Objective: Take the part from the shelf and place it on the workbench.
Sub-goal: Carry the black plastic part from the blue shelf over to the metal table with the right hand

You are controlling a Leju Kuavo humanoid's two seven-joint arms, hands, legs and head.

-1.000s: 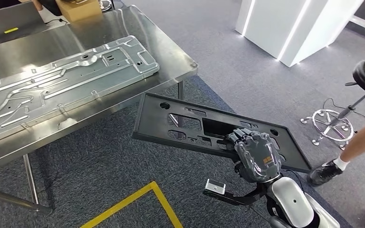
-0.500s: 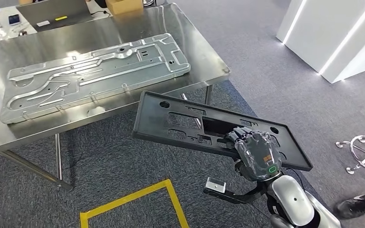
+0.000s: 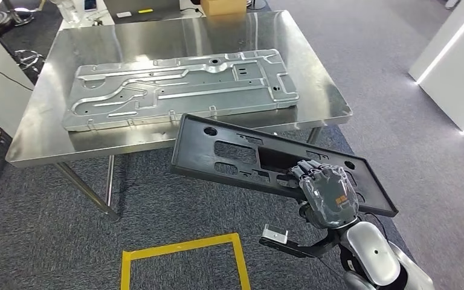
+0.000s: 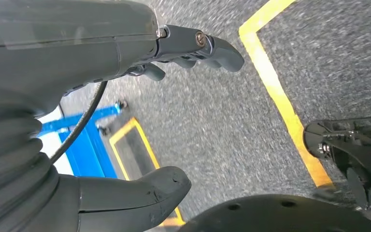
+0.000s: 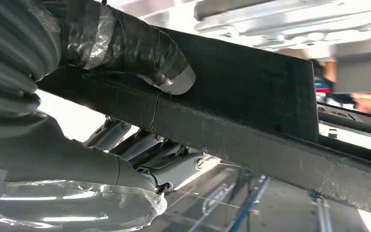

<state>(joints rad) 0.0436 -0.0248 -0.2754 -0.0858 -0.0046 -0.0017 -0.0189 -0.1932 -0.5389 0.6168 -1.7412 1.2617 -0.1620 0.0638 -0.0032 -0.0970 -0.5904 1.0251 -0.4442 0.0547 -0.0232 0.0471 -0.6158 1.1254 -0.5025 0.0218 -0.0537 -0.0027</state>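
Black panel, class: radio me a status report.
Right hand grips black panel. Left hand open, holding nothing. Panel not yet on workbench; silver plate occupies it.

Bare steel along the tabletop's near edge
A long silver panel [image 3: 178, 89] fills the middle of the tabletop [image 3: 323, 96]; bare strips lie along its near, left and right edges. A cardboard box [image 3: 222, 6] stands at the far edge.
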